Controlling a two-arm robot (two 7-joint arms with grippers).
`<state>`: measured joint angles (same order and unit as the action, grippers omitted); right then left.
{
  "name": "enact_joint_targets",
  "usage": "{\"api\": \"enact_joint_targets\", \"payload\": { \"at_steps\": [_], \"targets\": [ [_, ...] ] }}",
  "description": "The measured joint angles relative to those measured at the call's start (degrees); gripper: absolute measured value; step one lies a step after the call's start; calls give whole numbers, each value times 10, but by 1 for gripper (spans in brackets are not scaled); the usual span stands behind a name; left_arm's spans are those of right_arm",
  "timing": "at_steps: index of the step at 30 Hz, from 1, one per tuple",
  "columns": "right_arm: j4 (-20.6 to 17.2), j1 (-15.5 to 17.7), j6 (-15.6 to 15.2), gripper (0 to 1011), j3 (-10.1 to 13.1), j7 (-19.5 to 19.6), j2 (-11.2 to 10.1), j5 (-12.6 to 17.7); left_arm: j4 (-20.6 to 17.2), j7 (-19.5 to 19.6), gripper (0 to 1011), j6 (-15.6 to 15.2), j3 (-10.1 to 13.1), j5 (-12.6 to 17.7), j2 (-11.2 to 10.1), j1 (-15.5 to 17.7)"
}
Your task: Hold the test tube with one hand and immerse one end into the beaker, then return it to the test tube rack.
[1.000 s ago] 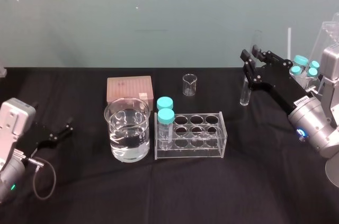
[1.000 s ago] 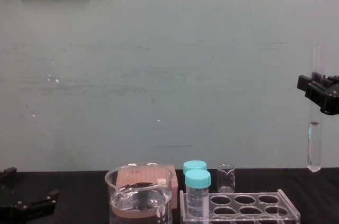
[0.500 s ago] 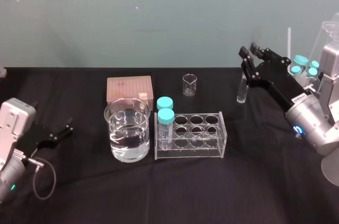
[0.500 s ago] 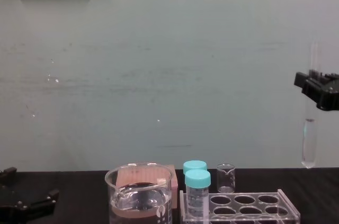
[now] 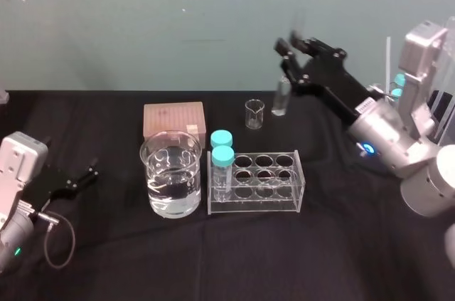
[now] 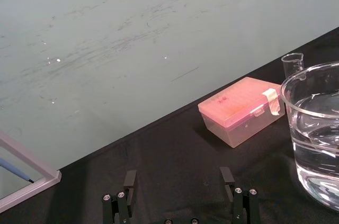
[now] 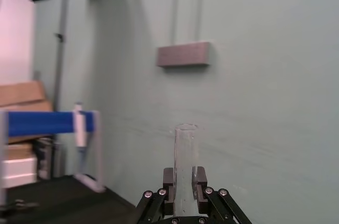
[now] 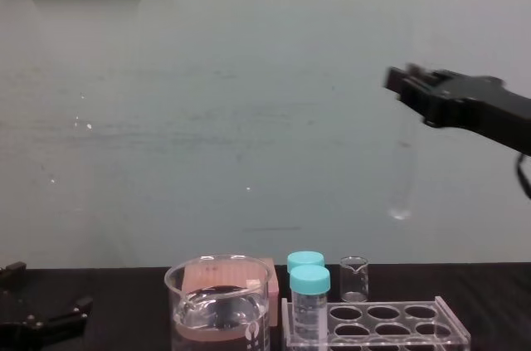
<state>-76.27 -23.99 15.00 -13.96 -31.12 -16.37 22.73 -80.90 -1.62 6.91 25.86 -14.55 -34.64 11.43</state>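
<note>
Right gripper (image 5: 291, 48): jaws clamped on the test tube (image 5: 281, 94), which hangs upright in the air behind the test tube rack (image 5: 256, 186) and well apart from the beaker (image 5: 170, 173).
Left gripper (image 6: 178, 176): low at table's left, jaws spread wide, empty.

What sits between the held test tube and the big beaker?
Head view: between test tube and beaker stand the tiny beaker and two teal-capped vials.

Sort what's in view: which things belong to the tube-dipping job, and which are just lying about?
In the job: test tube, held aloft in the right gripper; beaker of clear liquid; test tube rack.
Lying about: two teal-capped vials at the rack's left end; small beaker; pink box; left gripper, parked open at the left.
</note>
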Motion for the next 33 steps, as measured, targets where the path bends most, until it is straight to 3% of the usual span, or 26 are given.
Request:
{"api": "enact_joint_targets", "payload": {
  "at_steps": [8, 17, 25, 33],
  "targets": [
    [30, -49, 4, 241, -44, -72, 14, 31, 0, 0, 1000, 0, 0, 0, 0, 0],
    [92, -103, 15, 241, -97, -133, 50, 53, 0, 0, 1000, 0, 0, 0, 0, 0],
    [134, -124, 17, 241, -127, -165, 70, 70, 0, 0, 1000, 0, 0, 0, 0, 0],
    [169, -133, 11, 241, -149, -178, 74, 77, 0, 0, 1000, 0, 0, 0, 0, 0]
  ]
}}
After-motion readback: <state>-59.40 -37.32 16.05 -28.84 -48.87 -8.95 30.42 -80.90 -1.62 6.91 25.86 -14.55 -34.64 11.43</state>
